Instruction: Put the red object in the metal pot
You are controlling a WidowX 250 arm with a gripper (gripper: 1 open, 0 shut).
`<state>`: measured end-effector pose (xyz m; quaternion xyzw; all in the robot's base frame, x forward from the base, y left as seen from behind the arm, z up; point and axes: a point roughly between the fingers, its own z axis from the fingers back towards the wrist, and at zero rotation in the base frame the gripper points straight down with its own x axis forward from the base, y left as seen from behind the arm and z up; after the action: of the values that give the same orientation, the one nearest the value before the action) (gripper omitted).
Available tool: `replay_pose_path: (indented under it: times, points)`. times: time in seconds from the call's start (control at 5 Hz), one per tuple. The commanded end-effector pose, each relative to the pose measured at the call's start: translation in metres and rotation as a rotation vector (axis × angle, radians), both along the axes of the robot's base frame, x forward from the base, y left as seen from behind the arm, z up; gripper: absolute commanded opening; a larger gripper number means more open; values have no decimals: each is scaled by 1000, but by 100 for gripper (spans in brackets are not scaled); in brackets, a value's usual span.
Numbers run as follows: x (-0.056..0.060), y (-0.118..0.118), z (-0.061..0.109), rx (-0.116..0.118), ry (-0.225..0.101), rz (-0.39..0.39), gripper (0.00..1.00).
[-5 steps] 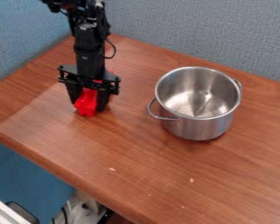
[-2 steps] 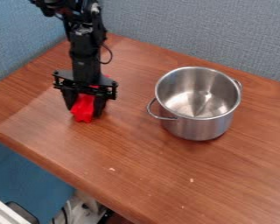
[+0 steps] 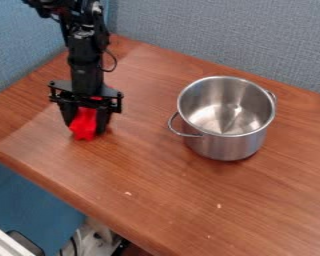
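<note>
From where I'm standing, there's one pot (image 3: 226,118) on the wooden surface (image 3: 163,190), lidless, its shiny inside bare, with two loop handles, the nearer one pointing toward the arm's side. One red block (image 3: 84,123) is well apart from it, over toward the left side of the view, down at the single black end effector (image 3: 87,122). The fingers partly hide the block, but they're gripping it.

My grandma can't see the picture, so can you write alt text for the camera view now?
A black robot arm reaches down to a red object between its fingers, on a brown wooden table. A shiny metal pot without a lid stands apart from them.
</note>
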<state>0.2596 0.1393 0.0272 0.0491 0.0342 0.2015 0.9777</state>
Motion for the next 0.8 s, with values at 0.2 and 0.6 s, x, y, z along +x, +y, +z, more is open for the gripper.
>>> replay_pose_path:
  times: [0.2, 0.6]
  points:
    - [1, -4, 27, 22, -45, -31, 0]
    - [1, -11, 50, 33, -20, -135, 0]
